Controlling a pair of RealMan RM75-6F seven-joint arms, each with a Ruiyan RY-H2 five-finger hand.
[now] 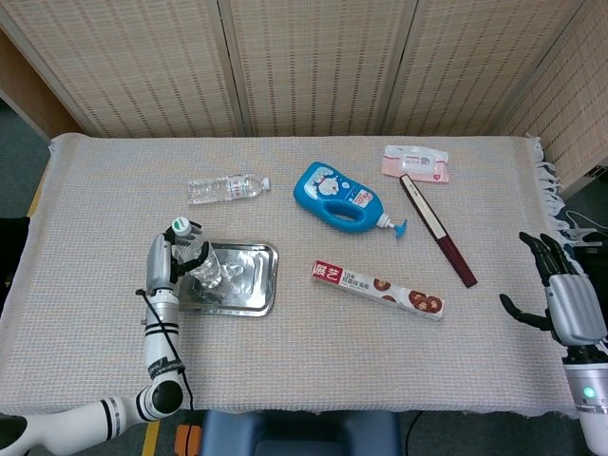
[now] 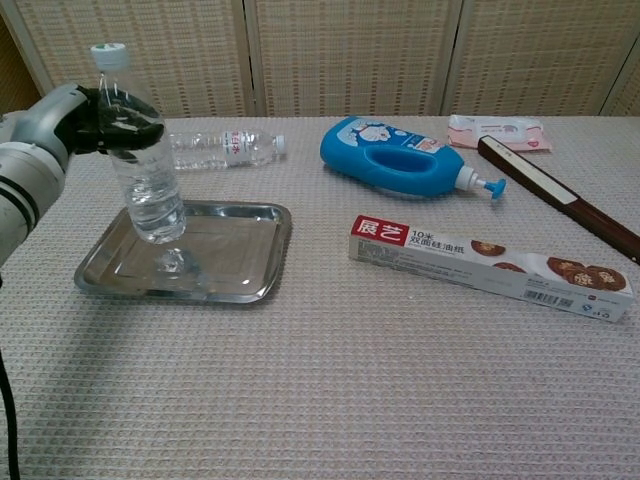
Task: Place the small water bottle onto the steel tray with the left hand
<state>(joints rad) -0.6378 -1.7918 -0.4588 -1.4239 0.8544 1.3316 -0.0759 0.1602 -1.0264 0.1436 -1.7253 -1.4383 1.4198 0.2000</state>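
Note:
My left hand (image 2: 62, 128) grips a clear water bottle with a white cap (image 2: 146, 175) around its upper body and holds it upright, slightly tilted. The bottle's base is over the left part of the steel tray (image 2: 236, 262), just above or touching its floor; I cannot tell which. Its reflection shows in the metal below it. In the head view the left hand (image 1: 159, 264) is at the tray's left rim, with the bottle (image 1: 201, 264) inside the tray (image 1: 251, 287). My right hand (image 1: 562, 296) hangs at the far right table edge, fingers spread, holding nothing.
A second clear bottle (image 2: 224, 148) lies on its side behind the tray. A blue detergent bottle (image 2: 392, 160), a long baking paper box (image 2: 490, 265), a dark slim box (image 2: 560, 196) and a pink-white packet (image 2: 498, 131) lie to the right on the woven cloth.

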